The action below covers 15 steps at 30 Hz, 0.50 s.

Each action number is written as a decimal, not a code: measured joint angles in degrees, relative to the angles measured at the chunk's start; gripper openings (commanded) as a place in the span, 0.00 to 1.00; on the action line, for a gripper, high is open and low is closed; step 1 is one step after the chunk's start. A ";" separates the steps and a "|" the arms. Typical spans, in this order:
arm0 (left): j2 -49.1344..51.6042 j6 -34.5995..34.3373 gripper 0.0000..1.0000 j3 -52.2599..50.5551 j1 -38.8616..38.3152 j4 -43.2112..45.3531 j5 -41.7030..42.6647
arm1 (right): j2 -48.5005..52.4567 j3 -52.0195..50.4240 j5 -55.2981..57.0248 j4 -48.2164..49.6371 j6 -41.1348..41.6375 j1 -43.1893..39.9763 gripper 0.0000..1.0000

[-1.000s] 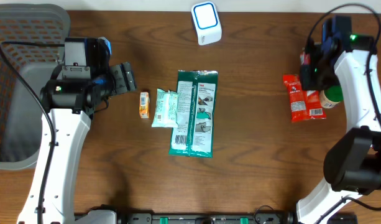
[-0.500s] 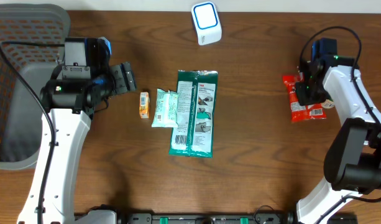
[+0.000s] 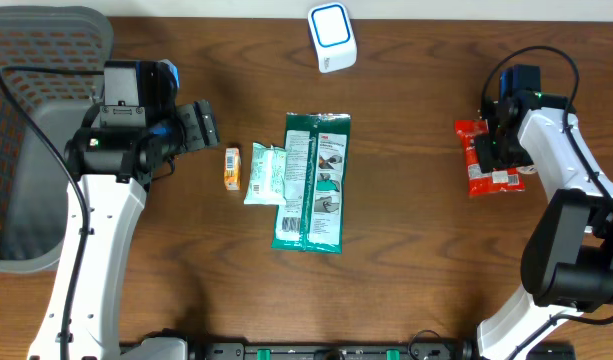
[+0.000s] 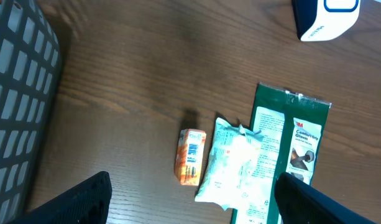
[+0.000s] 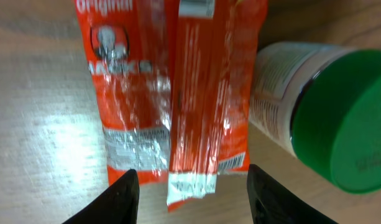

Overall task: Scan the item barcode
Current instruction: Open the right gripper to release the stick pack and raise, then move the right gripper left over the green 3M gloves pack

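On your far left the grey mesh basket (image 3: 26, 150) sits at the table (image 3: 416, 260) edge, just as it did a second ago. Your left gripper (image 3: 204, 125) has not budged: its jaws stand wide apart with nothing between them, hanging just left of the small orange box (image 3: 231, 167).

Right of that box lie the pale wipes packet (image 3: 266, 173), a small gap away from it, and the dark green glove pack (image 3: 314, 180) with the wipes overlapping its left edge. None of the three has shifted. The white and blue scanner (image 3: 332, 37) stands at the far edge, well apart from the right arm and where it was before.

The change is all on your right. A second ago the right arm was farther back. It has since drawn in over the red packets (image 3: 486, 160), which lie flat on the table in the same spot.

The right gripper (image 5: 191, 180) was closed then. Now its fingers (image 5: 125, 193) stand partly apart, one on each side of the packets' lower end, with nothing clamped. You cannot tell whether the pads touch the wrapper.

The green-lidded bottle (image 5: 330, 118) stands just right of the packets, and from overhead the arm now covers it.
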 measured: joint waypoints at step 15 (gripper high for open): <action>0.00 0.00 0.84 0.00 0.00 0.00 0.00 | 0.00 -0.04 -37.64 5.42 13.44 5.66 0.65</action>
